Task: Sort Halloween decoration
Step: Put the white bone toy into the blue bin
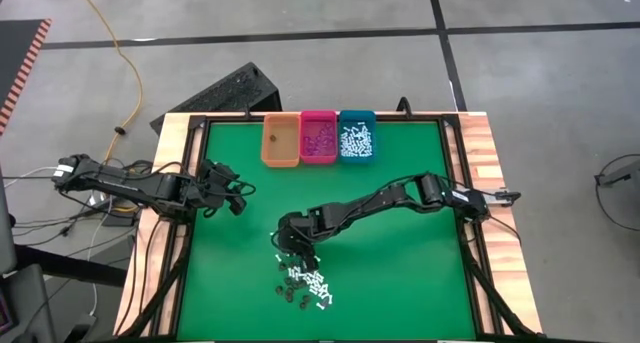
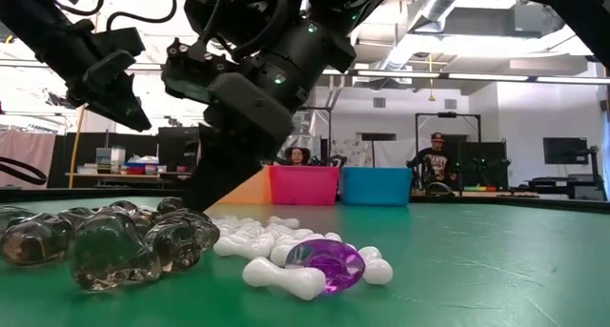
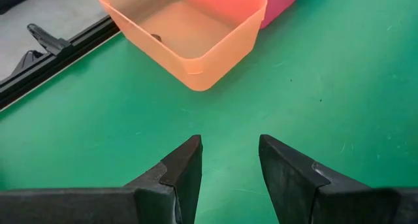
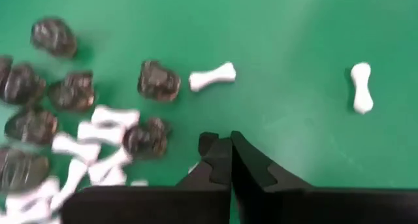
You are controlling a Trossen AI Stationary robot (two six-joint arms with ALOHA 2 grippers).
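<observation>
The Halloween decoration lies as a heap (image 1: 305, 283) on the green mat near the front edge: white bones (image 2: 272, 251), a purple piece (image 2: 329, 263) and dark skulls (image 2: 114, 241). My right gripper (image 4: 228, 142) points steeply down at the heap's far edge (image 1: 292, 245) with its fingers shut. Beside it lie a dark skull (image 4: 147, 138) and a white bone (image 4: 212, 76). My left gripper (image 3: 230, 159) hovers open over bare mat at the left (image 1: 238, 198), holding nothing, in front of the orange bin (image 3: 183, 34). My right gripper comes slanting down from the far right, its shut fingertips at the mat by the heap. A white sliver (image 4: 194, 166) shows beside one finger. I cannot tell whether it sits between the fingers or only lies next to them.
Three bins stand in a row at the mat's far edge: orange (image 1: 281, 140) with a single dark piece, pink (image 1: 319, 136) with purple pieces, teal (image 1: 357, 136) with white ones. A lone bone (image 4: 360, 87) lies apart from the heap. People sit in the room beyond.
</observation>
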